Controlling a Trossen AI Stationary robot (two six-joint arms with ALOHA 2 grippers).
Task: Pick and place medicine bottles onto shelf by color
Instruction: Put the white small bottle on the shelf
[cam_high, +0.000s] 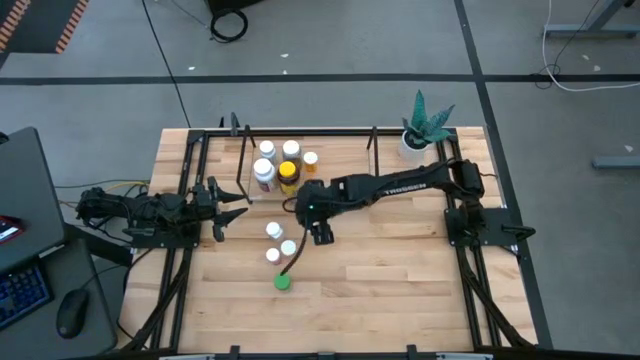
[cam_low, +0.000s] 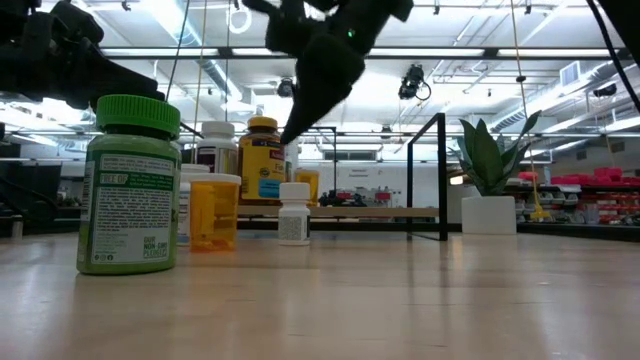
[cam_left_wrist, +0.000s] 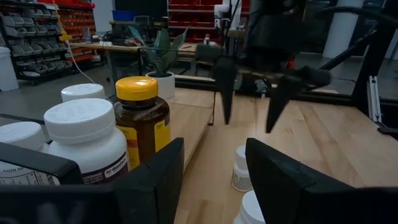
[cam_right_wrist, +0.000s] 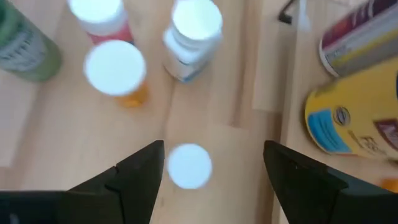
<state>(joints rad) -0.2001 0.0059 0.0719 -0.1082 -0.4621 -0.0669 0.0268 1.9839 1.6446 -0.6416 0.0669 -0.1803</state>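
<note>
Light wooden counter (cam_high: 400, 270): right hand (cam_high: 321, 236), open and empty, is hovering above small white-capped bottles (cam_high: 274, 231) beside the black-rod shelf (cam_high: 243, 165); left hand (cam_high: 232, 208), part-open and empty, is waiting by the shelf.

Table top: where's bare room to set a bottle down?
Free: the bare wood table right of the green-capped bottle, and the strip between the right gripper and potted plant. Crowded: the black-rod shelf with its bottles, and the loose white-capped bottles near that open gripper.
</note>
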